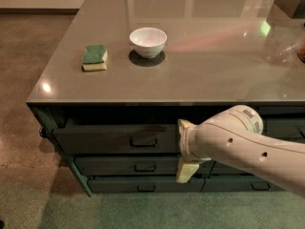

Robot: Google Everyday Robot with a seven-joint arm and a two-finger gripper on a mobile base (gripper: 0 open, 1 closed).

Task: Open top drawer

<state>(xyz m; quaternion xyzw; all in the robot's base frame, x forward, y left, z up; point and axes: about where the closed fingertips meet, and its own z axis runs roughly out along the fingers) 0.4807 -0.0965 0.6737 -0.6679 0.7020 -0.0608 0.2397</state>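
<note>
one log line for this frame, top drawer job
stage: pre-grasp | gripper: open, empty, in front of drawer fronts, right of pull | top drawer: looks shut, pull untouched | counter: bowl, sponge

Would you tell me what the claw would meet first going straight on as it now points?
The claw, just right of the loop pull, would likely meet the top drawer front there; depth unclear.

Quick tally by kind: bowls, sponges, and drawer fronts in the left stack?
White ceramic bowl: 1
Green-and-yellow sponge: 1
Dark grey-green drawer fronts: 3 (top drawer, middle drawer, bottom drawer)
Total: 5
The gripper, fingers open, hangs before the top drawer's right end.
</note>
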